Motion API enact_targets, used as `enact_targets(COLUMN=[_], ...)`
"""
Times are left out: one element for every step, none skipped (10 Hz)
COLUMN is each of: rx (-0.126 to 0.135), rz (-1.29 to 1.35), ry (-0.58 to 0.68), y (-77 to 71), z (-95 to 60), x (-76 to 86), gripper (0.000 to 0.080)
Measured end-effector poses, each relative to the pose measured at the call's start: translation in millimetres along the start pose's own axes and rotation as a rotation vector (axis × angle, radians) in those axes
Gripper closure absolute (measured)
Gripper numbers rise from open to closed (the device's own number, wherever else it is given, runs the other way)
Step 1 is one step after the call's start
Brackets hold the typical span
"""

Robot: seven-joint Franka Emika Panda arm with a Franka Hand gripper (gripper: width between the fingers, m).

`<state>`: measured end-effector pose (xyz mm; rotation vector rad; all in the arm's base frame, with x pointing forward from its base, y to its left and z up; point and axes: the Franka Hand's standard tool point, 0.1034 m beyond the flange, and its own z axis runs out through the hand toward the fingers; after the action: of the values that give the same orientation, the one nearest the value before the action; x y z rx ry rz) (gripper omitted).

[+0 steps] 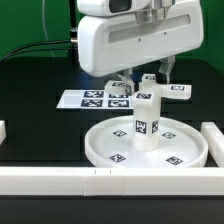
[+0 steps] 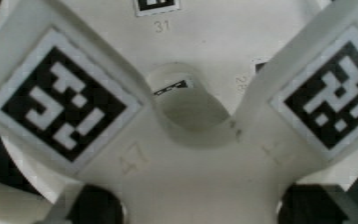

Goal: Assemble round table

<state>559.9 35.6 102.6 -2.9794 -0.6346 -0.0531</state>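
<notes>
The large round rimmed disc (image 1: pixel 110 148) lies on the black table. The short thick post (image 1: pixel 147 126) stands upright at its middle, with a tag on its side. The small cross-shaped piece (image 1: pixel 178 90) sits on top of the post. My gripper (image 1: pixel 148 82) comes down from above and is shut on the cross-shaped piece. In the wrist view the cross-shaped piece (image 2: pixel 194 120) fills the frame, with tagged arms on both sides and the post seen below between them. The piece's middle is between my dark fingertips (image 2: pixel 108 205); my gripper (image 2: pixel 211 205) grips it.
The marker board (image 1: pixel 92 98) lies behind the disc, toward the exterior view's left. White border rails run along the front (image 1: pixel 100 182), the exterior view's right (image 1: pixel 214 140) and the exterior view's left edge (image 1: pixel 3 130). Cables hang at the back.
</notes>
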Motion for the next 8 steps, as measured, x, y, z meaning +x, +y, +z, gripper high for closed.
enact_targets(rx=[0.001,0.001,0.000,0.001,0.003,0.009,0.019,0.029], rz=[0.063,0.135,0.168,0.259,0.354,0.485,0.631,0.760], ry=[0.001,0.001,0.001,0.001,0.002,0.004,0.007,0.012], y=[0.2,0.1,0.1,-0.4,-1.2,-1.7,-1.5,-0.7], z=[-0.1,-0.2,-0.2,-0.2,-0.2,-0.4,-0.5,-0.5], x=[0.2,0.3,0.3,0.6,1.1,1.6,1.6,1.6], gripper=[0.0364,0.0364,0.0364,0.0364,0.0364,0.0364,0.0364,0.0364])
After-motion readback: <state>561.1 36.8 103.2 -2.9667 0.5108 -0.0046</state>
